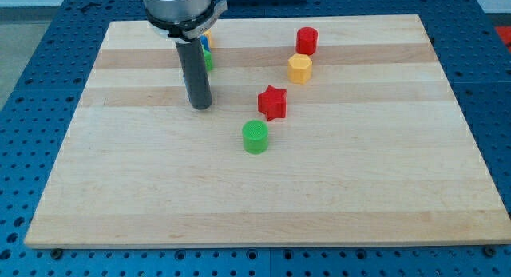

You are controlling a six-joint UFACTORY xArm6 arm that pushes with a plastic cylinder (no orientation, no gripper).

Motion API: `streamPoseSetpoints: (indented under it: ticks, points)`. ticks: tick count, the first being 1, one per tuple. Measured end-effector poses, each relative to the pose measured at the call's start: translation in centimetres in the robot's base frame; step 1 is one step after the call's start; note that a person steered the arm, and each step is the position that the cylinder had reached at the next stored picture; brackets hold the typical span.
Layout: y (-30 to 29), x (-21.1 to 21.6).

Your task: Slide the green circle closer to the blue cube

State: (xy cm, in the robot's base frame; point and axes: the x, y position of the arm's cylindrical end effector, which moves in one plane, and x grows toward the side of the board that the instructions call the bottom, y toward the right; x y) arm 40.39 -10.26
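The green circle (255,137) is a short green cylinder standing near the middle of the wooden board (263,205). My tip (201,105) rests on the board to the view's left of it and a little higher, about a block's width away, not touching it. The blue cube (205,43) is mostly hidden behind my rod near the view's top; only a sliver of blue shows, next to a green block (208,61) and a bit of yellow.
A red star (272,102) sits just up and right of the green circle. A yellow hexagonal block (299,68) and a red cylinder (306,41) stand further toward the view's top right. The board's edges border a blue perforated table.
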Motion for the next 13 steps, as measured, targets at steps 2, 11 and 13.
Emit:
streamPoseSetpoints:
  ticks: [2, 11, 13]
  points:
    - [0.0, -0.4]
    - [13.2, 9.4]
    - [12.5, 7.0]
